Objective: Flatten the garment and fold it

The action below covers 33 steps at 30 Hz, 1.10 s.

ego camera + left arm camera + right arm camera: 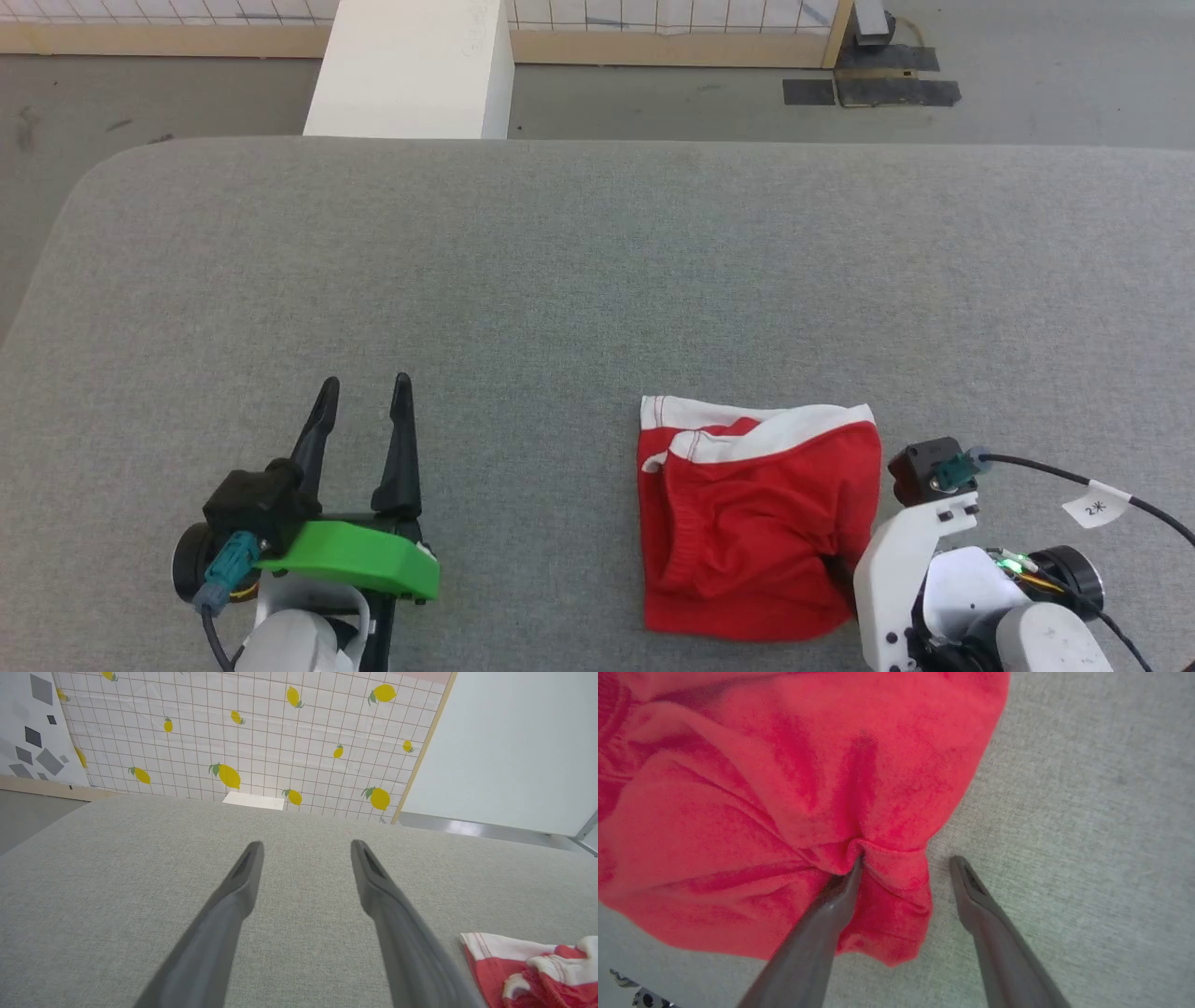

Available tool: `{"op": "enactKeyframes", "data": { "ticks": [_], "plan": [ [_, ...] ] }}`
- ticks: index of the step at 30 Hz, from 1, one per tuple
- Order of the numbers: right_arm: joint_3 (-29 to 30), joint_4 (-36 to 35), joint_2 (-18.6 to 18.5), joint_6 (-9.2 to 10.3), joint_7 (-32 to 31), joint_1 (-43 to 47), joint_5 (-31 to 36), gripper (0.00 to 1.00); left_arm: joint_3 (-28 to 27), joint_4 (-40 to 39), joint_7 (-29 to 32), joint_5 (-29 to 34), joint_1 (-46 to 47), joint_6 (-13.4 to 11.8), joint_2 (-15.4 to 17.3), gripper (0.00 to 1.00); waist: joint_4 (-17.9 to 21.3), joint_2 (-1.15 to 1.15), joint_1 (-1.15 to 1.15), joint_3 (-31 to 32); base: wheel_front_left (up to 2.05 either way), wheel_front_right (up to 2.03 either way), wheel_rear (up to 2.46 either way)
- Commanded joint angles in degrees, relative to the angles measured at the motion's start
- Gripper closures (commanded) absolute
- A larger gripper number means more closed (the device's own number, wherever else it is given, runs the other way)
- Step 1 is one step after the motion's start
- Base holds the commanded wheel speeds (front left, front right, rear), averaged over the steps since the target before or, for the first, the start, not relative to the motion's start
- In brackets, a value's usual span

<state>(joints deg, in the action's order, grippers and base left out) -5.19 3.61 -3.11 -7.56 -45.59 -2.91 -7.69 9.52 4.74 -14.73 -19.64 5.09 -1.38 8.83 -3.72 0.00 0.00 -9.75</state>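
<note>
garment: red, bunched and creased, on the robot's right side of the table near its front edge; white band runs along the far side
handling: looks light, limp and thin; will drape and drag rather than hold shape, and should grip well on the cloth surface, so pulls may stretch it instead of sliding it
where to grip: judged best at the hems and corners, e.g. the two ends of the white band, one per arm, then pull apart to flatten; a mid-panel pinch would just lift a wrinkle
right gripper: fingers spread, nothing pinched; one finger tip is tucked into a fold at the red edge, the other rests over bare table just beside the cloth
left gripper: fingers spread, holding nothing, over bare table well apart from the garment
table: grey woven covering, flat, rounded far-left corner, plenty of free area left of and beyond the garment
room: white block behind the far edge, grey floor, lemon-print grid wall
</note>
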Motion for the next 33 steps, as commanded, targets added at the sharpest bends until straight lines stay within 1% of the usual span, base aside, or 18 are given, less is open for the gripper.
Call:
{"op": "enactKeyframes", "data": {
  "ticks": [1,2,7,11,13,15,20,24,26,28,31,33],
  "plan": [
    [-0.62,1.99,0.22,0.08,0.47,-0.26,-0.35,0.77,-0.13,0.0,-0.23,0.28,0.94,0.02,-0.01,0.0,-0.02,0.0,0.0,0.04,0.0,0.0,0.0],
    [-0.74,2.56,0.22,0.08,1.02,-0.55,-0.29,1.0,-0.12,0.05,-0.24,0.25,0.91,0.05,-0.02,0.0,-0.02,0.0,0.0,0.07,0.0,0.0,0.0],
    [-1.32,3.33,0.23,0.08,2.98,-1.57,0.31,1.0,-0.18,0.22,-0.25,0.22,0.82,0.18,0.0,0.0,0.59,0.0,0.0,0.35,0.0,0.0,0.0],
    [-2.9,2.51,-1.22,0.08,3.41,-2.54,0.25,1.0,-0.38,-0.04,-0.25,0.17,0.48,0.24,0.13,0.0,2.83,0.0,0.0,0.41,0.0,0.0,0.0],
    [-4.7,2.13,-2.94,0.08,3.21,-3.54,0.01,1.0,-0.57,-0.43,-0.26,0.15,0.2,0.11,0.16,0.0,4.92,0.0,0.0,0.37,0.0,0.0,0.0],
    [-7.31,1.99,-4.97,0.08,2.7,-4.98,-0.71,1.0,-0.98,-1.03,-0.26,0.09,-0.24,-0.08,0.31,0.0,7.98,0.0,0.0,0.1,0.0,0.0,0.0],
    [-14.59,3.19,-9.97,0.08,1.8,-10.93,-3.62,1.0,-1.99,-2.63,-0.26,-0.05,-0.55,-0.46,1.02,0.0,17.66,0.0,0.0,-1.67,0.0,0.0,0.0],
    [-19.79,6.0,-12.86,0.08,2.99,-16.32,-6.24,1.0,-2.21,-3.75,0.0,0.35,0.79,-0.52,1.99,0.0,24.58,0.0,0.0,-3.82,0.0,0.0,0.0],
    [-20.82,7.87,-13.99,0.08,4.11,-18.66,-6.94,1.0,-2.15,-4.34,0.47,0.65,1.72,-0.53,2.49,0.0,26.81,0.0,0.0,-5.03,0.0,0.0,0.0],
    [-20.55,9.77,-14.58,0.08,5.81,-20.84,-7.66,1.0,-2.25,-5.18,0.97,0.99,2.65,-0.72,3.04,0.0,28.46,0.0,0.0,-6.51,0.0,0.0,0.0],
    [-18.65,12.67,-15.45,0.08,9.31,-23.95,-8.55,1.0,-2.48,-6.73,1.79,1.42,3.86,-1.02,3.9,0.0,29.55,0.0,0.0,-8.99,0.0,0.0,0.0],
    [-17.11,14.9,-16.93,0.08,11.25,-25.85,-8.23,1.0,-2.32,-7.81,2.57,1.69,4.53,-1.03,4.39,0.0,29.17,0.0,0.0,-10.69,0.0,0.0,0.0]
  ]
}}
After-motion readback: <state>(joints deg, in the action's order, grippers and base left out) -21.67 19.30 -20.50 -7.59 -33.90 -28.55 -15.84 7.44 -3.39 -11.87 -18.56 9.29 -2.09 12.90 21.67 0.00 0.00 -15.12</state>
